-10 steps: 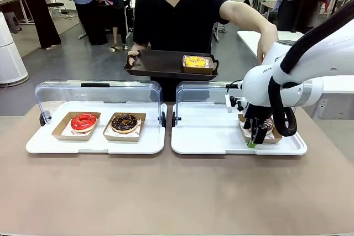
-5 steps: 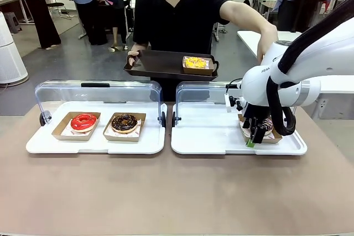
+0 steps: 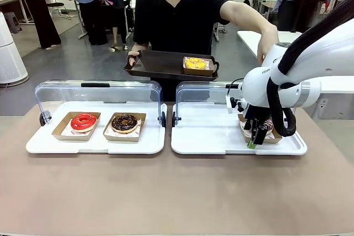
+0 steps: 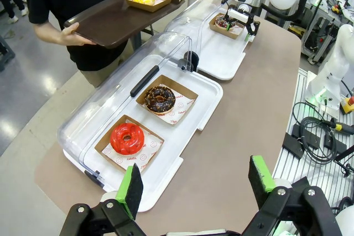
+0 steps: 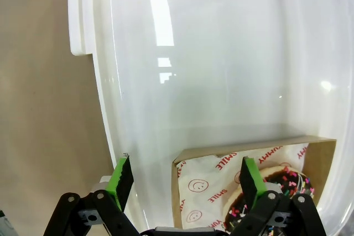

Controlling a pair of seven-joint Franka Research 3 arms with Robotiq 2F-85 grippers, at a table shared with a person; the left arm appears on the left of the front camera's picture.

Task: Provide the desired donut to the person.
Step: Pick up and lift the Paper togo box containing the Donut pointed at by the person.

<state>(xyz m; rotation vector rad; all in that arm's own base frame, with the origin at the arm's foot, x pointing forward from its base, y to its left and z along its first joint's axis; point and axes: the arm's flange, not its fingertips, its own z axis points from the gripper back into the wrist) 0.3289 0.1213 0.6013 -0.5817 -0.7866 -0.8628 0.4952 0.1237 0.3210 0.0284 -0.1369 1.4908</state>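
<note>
Right gripper (image 5: 186,183), jaws wide, straddles one wall of cardboard box (image 5: 232,152) holding sprinkled donut (image 5: 285,179), lower right of frame, on white tray (image 3: 204,136); left gripper (image 4: 196,186) wide, empty; person (image 3: 177,20) holds brown tray (image 3: 157,64), upper centre.

Front faces person (image 3: 177,15); wrists look down — likely sharing right tray (image 4: 220,69).

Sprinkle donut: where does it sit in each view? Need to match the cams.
Front view: sprinkle donut at picture right, at the right end of the right-hand white tray.
Left wrist view: near the top, right of centre, on the farther tray.
Right wrist view: bottom right corner.
Shared landmark: that white tray under it.
</note>
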